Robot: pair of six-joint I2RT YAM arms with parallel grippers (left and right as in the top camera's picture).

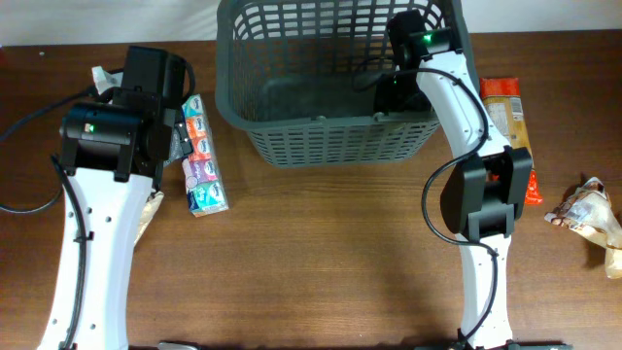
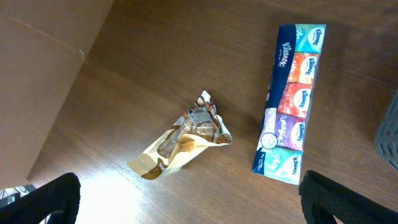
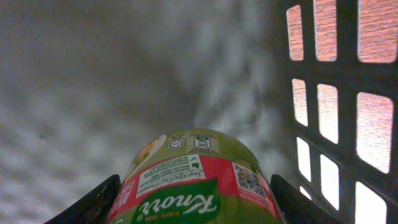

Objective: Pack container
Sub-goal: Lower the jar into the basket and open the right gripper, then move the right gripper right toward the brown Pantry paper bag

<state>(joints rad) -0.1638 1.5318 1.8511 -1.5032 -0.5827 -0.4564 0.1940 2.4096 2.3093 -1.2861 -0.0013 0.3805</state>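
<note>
The container (image 1: 330, 141) is a large dark grey lattice basket at the top middle of the table. My right gripper (image 1: 394, 92) reaches down inside it at its right end. In the right wrist view it is shut on a green and red Knorr canister (image 3: 196, 183), just above the basket's grey floor (image 3: 112, 74), with the lattice wall (image 3: 339, 106) at the right. My left gripper (image 2: 186, 208) is open and empty above the table, left of the basket. Below it lie a Kleenex tissue multipack (image 2: 289, 102) and a crumpled tan snack bag (image 2: 183, 143).
The tissue pack (image 1: 202, 156) lies between the left arm and the basket. An orange snack packet (image 1: 505, 107) lies right of the basket, partly under the right arm. A crumpled wrapper (image 1: 588, 214) sits near the right edge. The basket corner (image 2: 388, 134) shows at the left wrist view's right edge.
</note>
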